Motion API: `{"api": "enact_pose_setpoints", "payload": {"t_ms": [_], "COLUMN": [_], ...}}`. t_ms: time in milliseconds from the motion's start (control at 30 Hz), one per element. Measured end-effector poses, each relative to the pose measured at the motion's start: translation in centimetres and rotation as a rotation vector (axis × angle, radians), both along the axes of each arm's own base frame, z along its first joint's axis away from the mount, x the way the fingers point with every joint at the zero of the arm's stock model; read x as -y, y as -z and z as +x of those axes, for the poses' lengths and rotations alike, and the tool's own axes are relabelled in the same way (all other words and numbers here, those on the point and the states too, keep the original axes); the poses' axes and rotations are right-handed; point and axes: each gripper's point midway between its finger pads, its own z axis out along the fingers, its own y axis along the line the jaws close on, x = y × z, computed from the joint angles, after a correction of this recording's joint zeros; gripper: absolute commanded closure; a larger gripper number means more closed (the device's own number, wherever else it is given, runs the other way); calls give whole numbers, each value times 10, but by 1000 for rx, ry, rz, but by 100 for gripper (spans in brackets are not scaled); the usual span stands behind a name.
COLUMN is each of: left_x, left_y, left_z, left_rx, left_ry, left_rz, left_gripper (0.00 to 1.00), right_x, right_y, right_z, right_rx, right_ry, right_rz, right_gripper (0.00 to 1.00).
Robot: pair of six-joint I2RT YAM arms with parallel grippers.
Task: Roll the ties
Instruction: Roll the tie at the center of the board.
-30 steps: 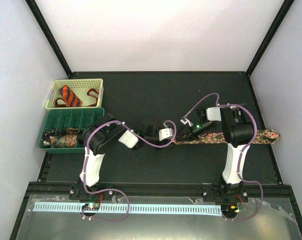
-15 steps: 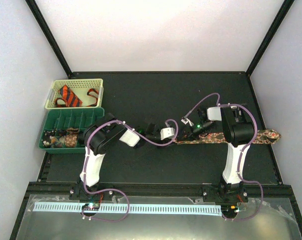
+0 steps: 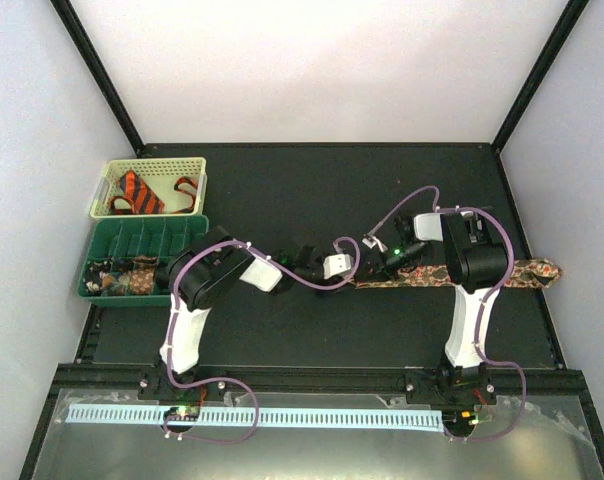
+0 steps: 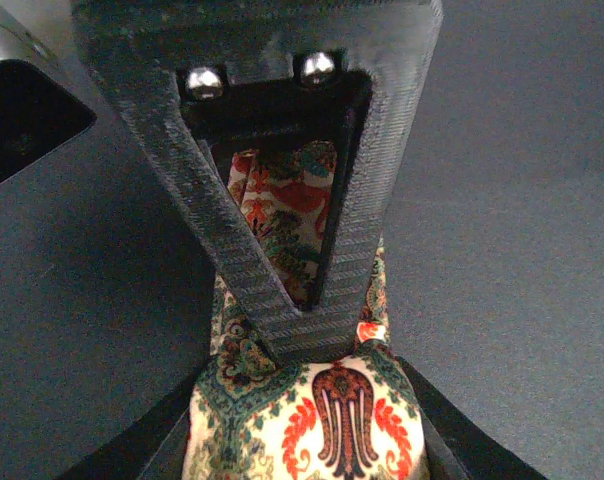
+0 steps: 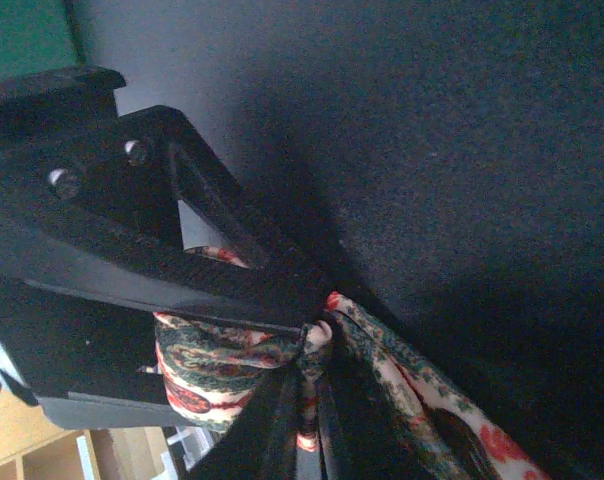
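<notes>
A speckled brown-green-red tie (image 3: 452, 274) lies flat across the mat, its left end wound into a small coil (image 4: 312, 420). My left gripper (image 3: 358, 270) is shut on that coil, which fills the gap between its jaws (image 4: 302, 445). My right gripper (image 3: 378, 264) meets it from the right and is shut on a thin fold of the same tie (image 5: 317, 415) beside the coil (image 5: 212, 370). One right finger (image 4: 272, 290) stands over the coil. An orange black-striped tie (image 3: 142, 192) lies in the cream basket.
The cream basket (image 3: 197, 165) and a green divided tray (image 3: 147, 235) holding coiled ties sit at the back left. The tie's wide end (image 3: 547, 270) reaches the mat's right edge. Purple cables (image 3: 412, 200) loop above both wrists.
My left gripper has edged right toward the right gripper and tightened slightly on the coil. The flat length of tie has not moved.
</notes>
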Motion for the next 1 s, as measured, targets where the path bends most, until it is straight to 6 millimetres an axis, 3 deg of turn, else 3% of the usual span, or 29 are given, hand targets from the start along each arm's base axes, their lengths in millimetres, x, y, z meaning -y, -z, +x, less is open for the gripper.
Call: {"api": "enact_pose_setpoints", "payload": {"t_ms": [400,500,800,900,1000], "left_x": [-12,-13,-13,-13,-13], "left_y": [0,0,0,1,1], "left_z": [4,5,6,6,6], "left_rx": [43,39,30,30,30], "left_ry": [-51,-49,-37,-37,-38], "left_rz": [190,210,244,246,247], "left_gripper": [66,66,65,65,64], "right_x": [9,10,-15,-17,-17], "right_y": [-18,-22,-30,-28,-24], "right_z": [1,1,1,2,4], "right_rx": [27,26,25,20,16], "right_ry": [-16,-9,-17,-16,-11], "right_rz": [-9,-2,24,16,8], "right_gripper": [49,48,64,87,98]}}
